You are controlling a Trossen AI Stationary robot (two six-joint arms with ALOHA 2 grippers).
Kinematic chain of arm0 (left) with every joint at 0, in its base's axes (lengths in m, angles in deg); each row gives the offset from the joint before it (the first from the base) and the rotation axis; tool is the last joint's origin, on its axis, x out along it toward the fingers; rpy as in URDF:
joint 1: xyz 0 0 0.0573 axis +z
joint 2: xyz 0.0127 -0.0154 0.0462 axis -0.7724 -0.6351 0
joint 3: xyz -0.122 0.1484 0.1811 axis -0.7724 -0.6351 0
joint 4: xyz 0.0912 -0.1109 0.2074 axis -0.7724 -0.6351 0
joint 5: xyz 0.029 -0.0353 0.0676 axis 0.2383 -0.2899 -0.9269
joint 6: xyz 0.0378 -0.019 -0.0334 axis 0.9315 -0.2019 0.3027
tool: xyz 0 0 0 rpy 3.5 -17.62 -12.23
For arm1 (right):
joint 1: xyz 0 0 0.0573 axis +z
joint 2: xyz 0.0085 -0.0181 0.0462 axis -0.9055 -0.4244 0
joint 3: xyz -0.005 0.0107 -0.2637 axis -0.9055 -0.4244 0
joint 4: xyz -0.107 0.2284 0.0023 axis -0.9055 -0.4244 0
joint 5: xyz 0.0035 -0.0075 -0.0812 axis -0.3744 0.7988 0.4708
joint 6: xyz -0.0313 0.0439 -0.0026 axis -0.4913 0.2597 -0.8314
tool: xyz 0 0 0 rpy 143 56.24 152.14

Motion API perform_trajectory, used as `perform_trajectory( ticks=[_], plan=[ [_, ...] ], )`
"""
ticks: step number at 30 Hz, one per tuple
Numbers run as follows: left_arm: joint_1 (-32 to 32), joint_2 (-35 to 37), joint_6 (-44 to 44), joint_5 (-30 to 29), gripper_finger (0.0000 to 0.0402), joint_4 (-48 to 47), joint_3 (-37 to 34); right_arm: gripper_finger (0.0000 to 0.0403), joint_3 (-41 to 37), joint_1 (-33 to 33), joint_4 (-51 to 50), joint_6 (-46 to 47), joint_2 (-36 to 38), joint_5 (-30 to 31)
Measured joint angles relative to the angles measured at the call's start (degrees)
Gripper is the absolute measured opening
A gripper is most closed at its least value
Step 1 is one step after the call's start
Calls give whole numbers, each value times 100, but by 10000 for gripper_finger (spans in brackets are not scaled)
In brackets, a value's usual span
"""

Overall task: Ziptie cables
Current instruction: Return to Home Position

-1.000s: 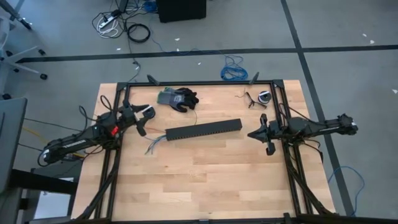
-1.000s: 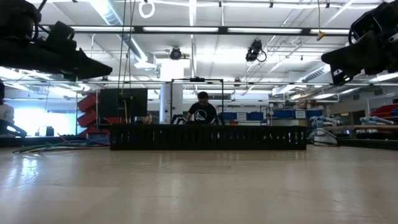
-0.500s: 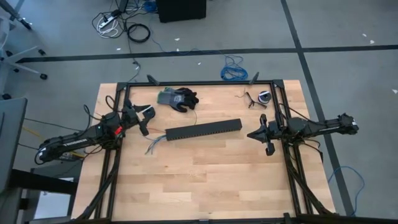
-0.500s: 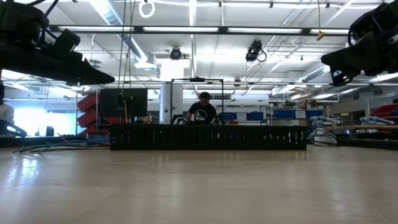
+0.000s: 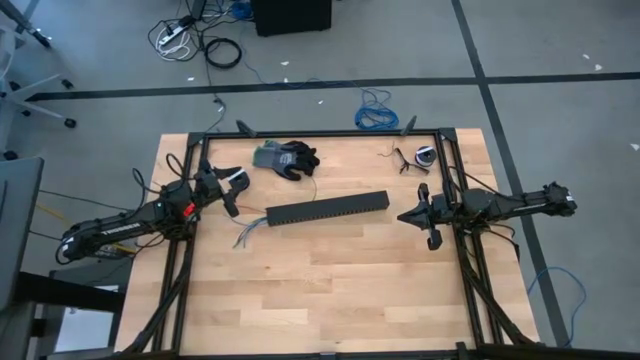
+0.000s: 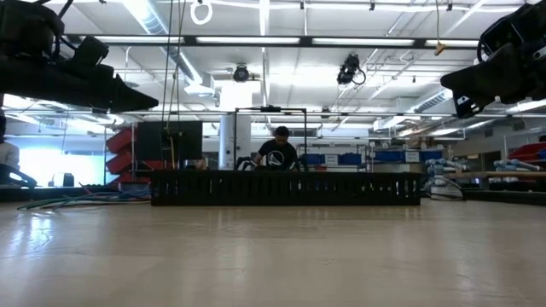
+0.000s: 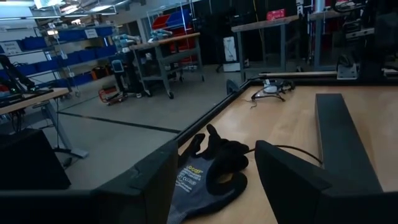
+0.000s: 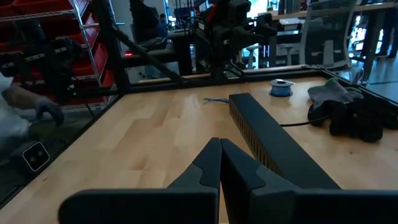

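The left fingers (image 5: 230, 196) hang above the bench (image 5: 330, 290) near its left edge, spread apart and grasping nothing. In the left wrist view, the gap between them frames a grey and black glove (image 7: 208, 171). The glove lies flat on the wood just ahead of them.

The cables (image 5: 244, 233) lie on the bench close beside the left fingers. They are thin blue, grey and white strands that splay out from the end of the black duct (image 5: 328, 209) nearest those fingers. The rest of the bundle is hidden inside the duct, which lies closed between the two sets of fingers and runs at a slight slant from one towards the other. The cover sits on top (no wire shows along its length).

The right fingers (image 5: 431, 218) hover off the far end of the duct, a little apart from it. In the right wrist view they are clenched tip to tip, with nothing between them. The low view shows both sets of fingers held high above the wood, clear of the duct. A small roll of tape (image 5: 426, 155) rests near the right fingers, towards the bench's back rail. In the low view, a person (image 6: 277, 153) stands in the room beyond the duct.
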Motion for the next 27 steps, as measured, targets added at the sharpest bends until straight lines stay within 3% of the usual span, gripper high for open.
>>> perform_trajectory(
  ticks=[27],
  plan=[
    [0,0,-2,9,208,10,-2,5,-2,0,0,0,0,-2]
  ],
)
